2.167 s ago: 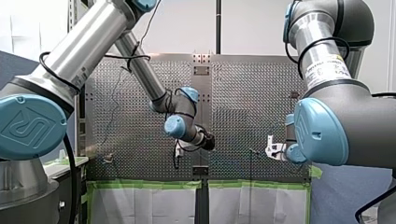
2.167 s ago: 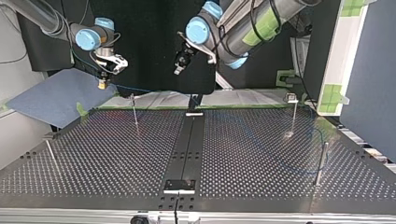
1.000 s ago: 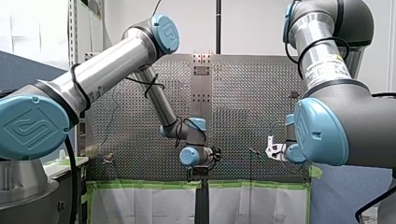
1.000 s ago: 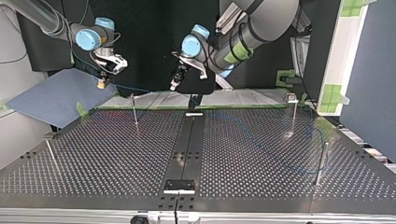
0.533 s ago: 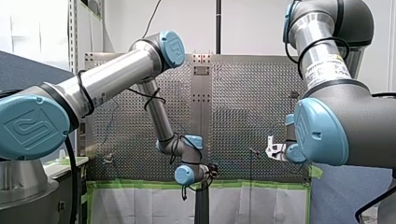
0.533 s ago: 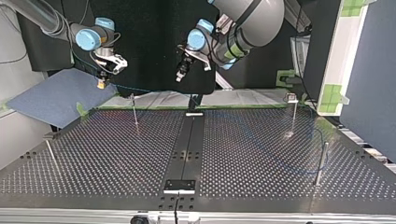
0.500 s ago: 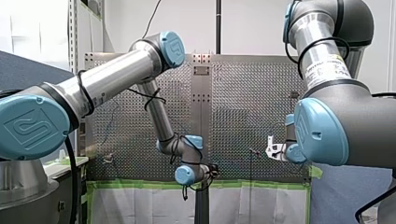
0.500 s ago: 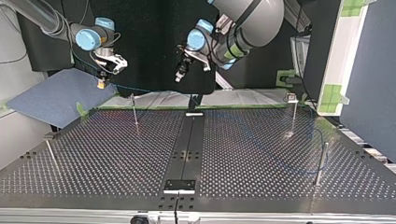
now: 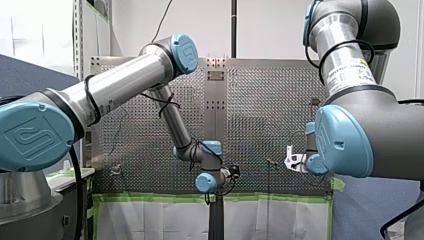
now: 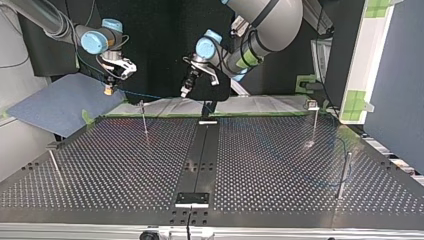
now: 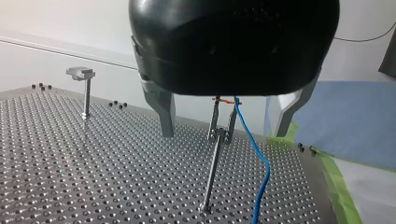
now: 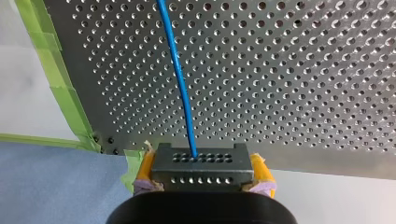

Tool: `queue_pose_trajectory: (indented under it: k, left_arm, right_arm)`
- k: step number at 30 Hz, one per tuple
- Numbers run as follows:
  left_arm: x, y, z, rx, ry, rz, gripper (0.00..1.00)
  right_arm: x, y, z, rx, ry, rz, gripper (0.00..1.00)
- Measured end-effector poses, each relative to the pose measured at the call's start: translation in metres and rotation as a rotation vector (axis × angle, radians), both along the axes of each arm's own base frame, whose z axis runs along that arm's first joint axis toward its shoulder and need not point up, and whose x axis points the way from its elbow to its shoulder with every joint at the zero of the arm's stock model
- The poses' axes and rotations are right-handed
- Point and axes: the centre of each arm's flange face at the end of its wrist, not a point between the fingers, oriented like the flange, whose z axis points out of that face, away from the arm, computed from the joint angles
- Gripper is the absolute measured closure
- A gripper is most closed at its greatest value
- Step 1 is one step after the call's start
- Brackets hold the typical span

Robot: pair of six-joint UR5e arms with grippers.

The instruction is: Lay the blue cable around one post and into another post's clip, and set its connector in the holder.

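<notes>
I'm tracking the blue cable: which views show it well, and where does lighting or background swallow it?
Right wrist view: blue cable stands out on the bright perforated table. Left wrist view: plain against the grey perforated table. Top view: only a faint line over the dark table. Front view: cannot make it out.

Reaches in from the front view's left with my left arm (image 9: 125,85), elbow raised high, forearm sloping down to a wrist (image 9: 206,182) bent low at centre. Points my left gripper (image 10: 184,93) downward and slightly aslant in the top view; shows its metal fingers (image 11: 164,114) spread wide apart in the left wrist view. Hangs my right gripper (image 10: 108,90) straight down at the top view's left. Clamps a black connector (image 12: 201,164) between yellow pads (image 12: 260,171), both sides in contact.
</notes>
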Motion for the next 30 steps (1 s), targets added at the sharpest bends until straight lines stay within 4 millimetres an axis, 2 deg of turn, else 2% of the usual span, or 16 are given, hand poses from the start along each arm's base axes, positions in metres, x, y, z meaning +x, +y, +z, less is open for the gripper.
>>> queue_pose_trajectory:
  k: [13,18,27,30]
  left_arm:
    - [0.008,0.009,-0.003,0.015,0.016,0.017,0.0]
    - [0.016,0.015,-0.005,0.006,0.019,0.032,0.0]
    - [0.032,0.02,-0.034,0.032,0.071,0.051,0.0]
    - [0.04,0.02,-0.038,0.037,0.079,0.062,0.0]
  right_arm:
    - [0.0,0.0,0.0,-0.001,0.0,0.0,0.83]
    - [0.0,0.0,0.0,0.0,0.0,0.0,0.83]
    - [0.0,0.0,0.0,-0.001,0.0,0.0,0.83]
    - [0.0,0.0,0.0,-0.001,0.0,0.0,0.83]
